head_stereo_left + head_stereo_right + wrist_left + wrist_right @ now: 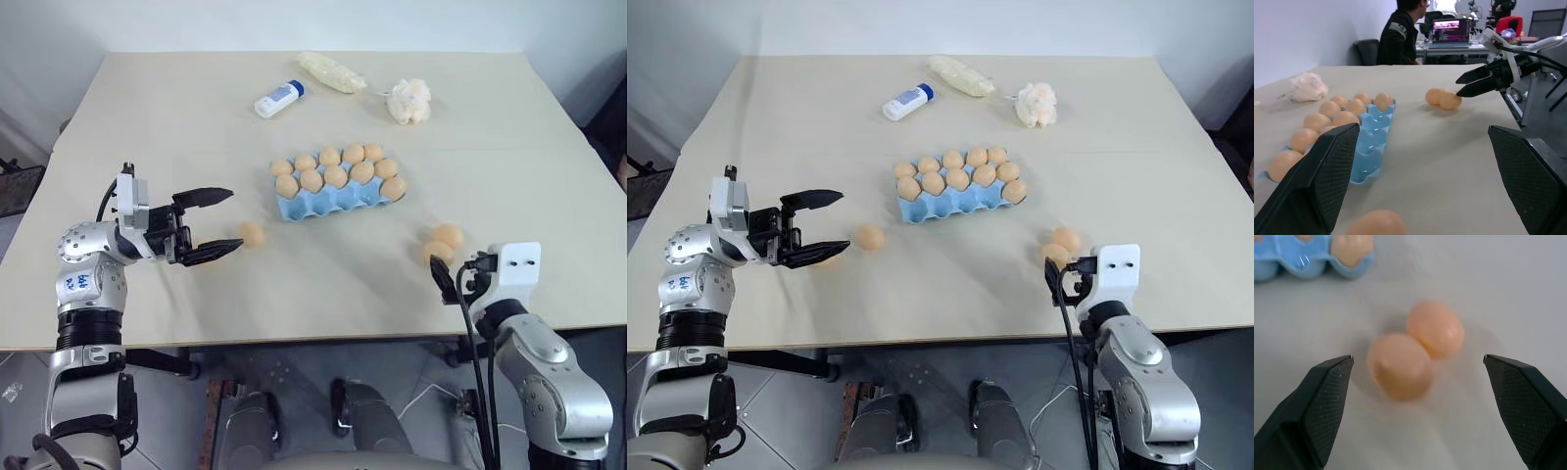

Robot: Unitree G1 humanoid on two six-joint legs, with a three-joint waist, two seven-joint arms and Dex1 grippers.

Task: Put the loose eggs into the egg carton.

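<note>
Both claws, left gripper (214, 223) and right gripper (1418, 363), gape empty near smooth tan-brown loose eggs (1400, 364) lying on the table beside the light blue moulded egg carton (333, 201); light, slippery, fragile, best pinched gently across the waist.

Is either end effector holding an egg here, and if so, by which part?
Nothing is held. The left end effector is open beside a loose egg; the right end effector is open, facing two loose eggs on the table.
</note>
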